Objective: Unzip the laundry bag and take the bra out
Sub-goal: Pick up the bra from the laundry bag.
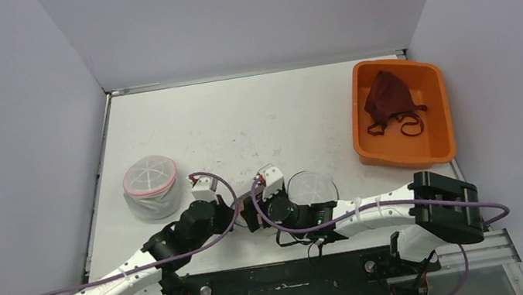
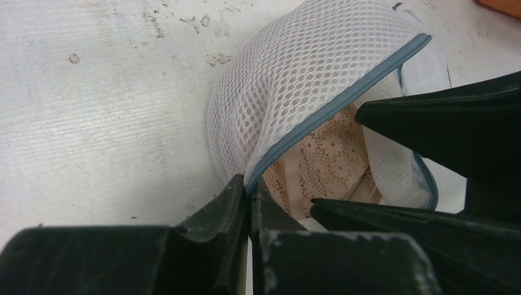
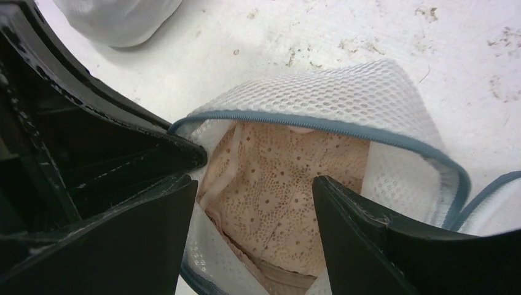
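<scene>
Left jaws pinching the blue zipper [image 2: 335, 110] of the laundry bag [image 2: 289, 67], right jaws spread wide at its open mouth, beige lace bra [image 3: 282, 184] inside, seen best by wrist cameras, overhead alone catches the whole orange bin [image 1: 400, 156] far right on the bench [image 1: 239, 119]

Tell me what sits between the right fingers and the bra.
Nothing covers it. The right wrist view shows the laundry bag unzipped and the bra bare between the fingers of the right gripper.
</scene>
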Action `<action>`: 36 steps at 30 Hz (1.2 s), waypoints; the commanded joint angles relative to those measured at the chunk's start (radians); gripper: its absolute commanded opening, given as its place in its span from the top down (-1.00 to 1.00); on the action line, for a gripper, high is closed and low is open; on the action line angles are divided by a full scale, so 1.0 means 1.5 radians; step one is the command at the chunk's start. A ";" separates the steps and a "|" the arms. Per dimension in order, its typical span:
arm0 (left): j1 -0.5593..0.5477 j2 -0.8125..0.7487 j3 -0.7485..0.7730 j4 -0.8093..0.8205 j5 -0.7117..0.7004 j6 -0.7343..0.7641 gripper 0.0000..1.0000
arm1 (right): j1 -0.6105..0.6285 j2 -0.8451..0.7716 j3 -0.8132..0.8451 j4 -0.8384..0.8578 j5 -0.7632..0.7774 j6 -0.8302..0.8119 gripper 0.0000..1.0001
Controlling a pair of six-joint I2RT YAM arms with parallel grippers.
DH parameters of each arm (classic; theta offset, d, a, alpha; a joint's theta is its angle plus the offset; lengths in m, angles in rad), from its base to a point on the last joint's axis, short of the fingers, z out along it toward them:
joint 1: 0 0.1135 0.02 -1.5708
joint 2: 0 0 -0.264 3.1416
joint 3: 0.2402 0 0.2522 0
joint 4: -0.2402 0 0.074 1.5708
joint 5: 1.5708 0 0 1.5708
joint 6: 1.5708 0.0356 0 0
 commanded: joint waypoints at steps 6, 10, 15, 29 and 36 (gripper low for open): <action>-0.008 -0.024 0.000 0.015 -0.034 0.003 1.00 | -0.006 0.087 0.061 0.000 -0.045 0.002 -0.40; -0.010 -0.019 0.002 0.002 -0.045 -0.004 1.00 | -0.006 0.133 0.081 -0.004 -0.043 0.006 -0.39; -0.011 -0.022 -0.004 -0.004 -0.050 -0.013 1.00 | -0.007 0.186 0.109 -0.044 -0.011 0.017 -0.25; -0.013 -0.037 -0.012 -0.009 -0.065 -0.017 1.00 | -0.015 0.147 0.059 -0.084 0.066 0.059 0.59; -0.014 -0.012 -0.013 0.002 -0.066 -0.023 1.00 | -0.016 0.046 -0.014 -0.052 0.075 0.073 0.71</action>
